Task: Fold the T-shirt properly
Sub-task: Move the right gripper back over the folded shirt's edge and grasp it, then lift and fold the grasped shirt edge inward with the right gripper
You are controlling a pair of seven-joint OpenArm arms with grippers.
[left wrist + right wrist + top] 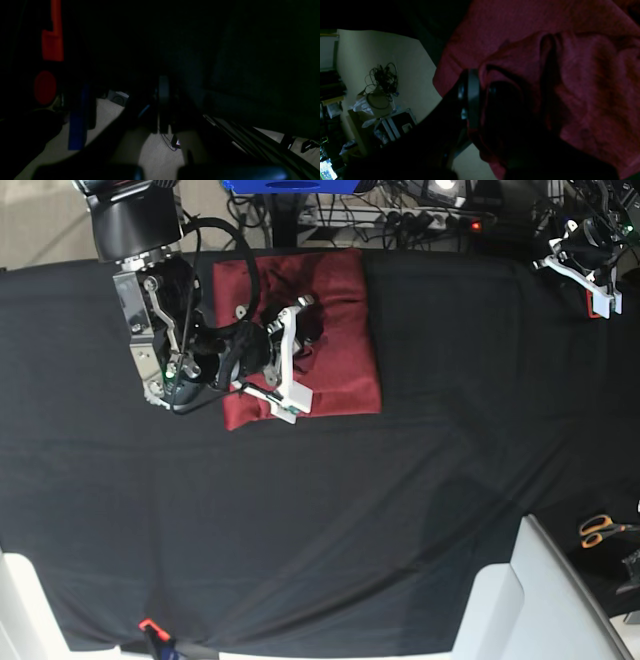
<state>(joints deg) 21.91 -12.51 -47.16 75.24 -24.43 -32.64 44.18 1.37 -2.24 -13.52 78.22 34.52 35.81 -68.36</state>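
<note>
The dark red T-shirt (345, 370) lies on the black cloth (330, 510) at the back left, folded into a rough rectangle. My right gripper (285, 360) rests on the shirt's left half. In the right wrist view the bunched red fabric (570, 87) wraps around the fingers (471, 97), and the right gripper (483, 100) is shut on a pinch of it. At the table's far right corner, away from the shirt, sits my left gripper (588, 272). In the left wrist view, which is very dark, the left gripper (163, 105) looks shut with nothing in it.
Orange-handled scissors (600, 530) lie at the right edge. A white panel (540, 600) rises at the front right. Cables and a power strip (400, 215) run behind the table's back edge. An orange clip (148, 626) sits at the front edge.
</note>
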